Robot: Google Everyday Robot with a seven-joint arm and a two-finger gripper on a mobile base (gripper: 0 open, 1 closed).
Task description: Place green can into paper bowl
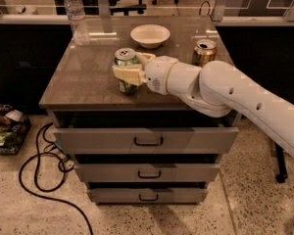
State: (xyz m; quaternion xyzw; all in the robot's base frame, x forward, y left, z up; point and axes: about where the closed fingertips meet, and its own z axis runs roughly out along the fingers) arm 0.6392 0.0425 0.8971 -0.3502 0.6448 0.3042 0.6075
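The gripper (130,67) is positioned over the near centre of the drawer cabinet's top (83,80). The white arm (235,94) reaches in from the right. The claw is pinched on the green can (125,57): one cream finger (128,75) crosses the can's near side, and the other lies against its far side. The can is upright, with its silver top exposed above the fingers. It cannot be determined whether the can's base touches the surface.

The paper bowl (150,35) sits on the far centre of the top, beyond the can and apart from it. A gold can (204,52) stands to the right, behind the arm. A clear water bottle (76,16) stands at the far left corner.

The cabinet has three closed drawers (147,140). A black cable (36,177) loops on the floor at the near left.
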